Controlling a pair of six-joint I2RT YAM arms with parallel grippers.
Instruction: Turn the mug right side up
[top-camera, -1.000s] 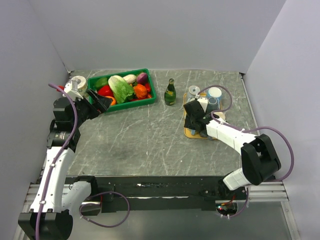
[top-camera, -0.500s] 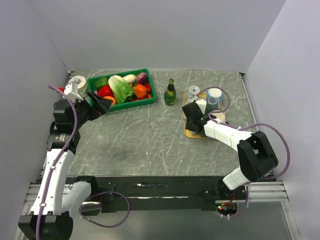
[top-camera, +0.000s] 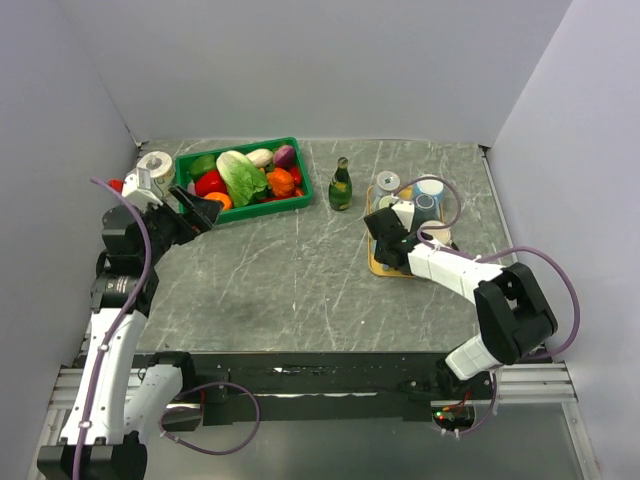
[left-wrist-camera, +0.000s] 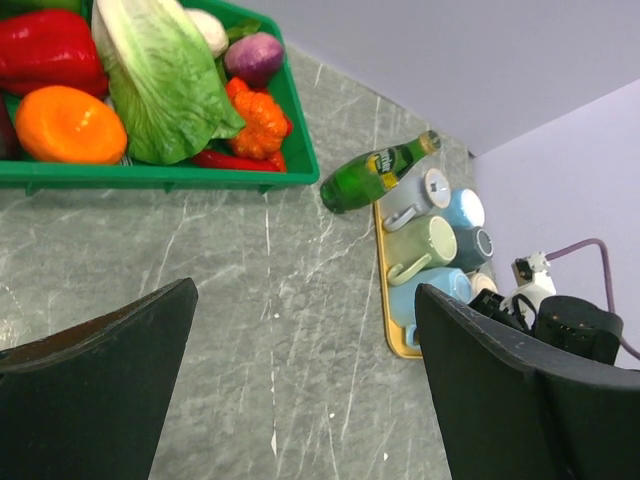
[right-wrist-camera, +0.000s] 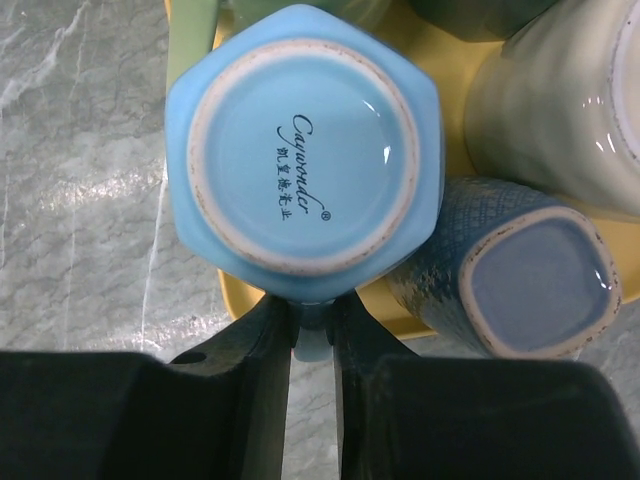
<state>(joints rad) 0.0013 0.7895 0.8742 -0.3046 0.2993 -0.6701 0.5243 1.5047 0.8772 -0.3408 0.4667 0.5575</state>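
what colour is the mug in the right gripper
Light blue mug, best seen in the right wrist view.

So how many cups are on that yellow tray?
7, I think: grey cup and blue cup at the back, green cup and dark cup in the middle, light blue cup in the right claw, cream cup and textured blue cup beside it. Others may be hidden.

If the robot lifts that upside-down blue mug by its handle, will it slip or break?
The blue mug looks glazed and shiny, so it is probably hard, a bit slippery, and breakable if dropped. The right gripper pinches only its handle, so it might swing or twist.
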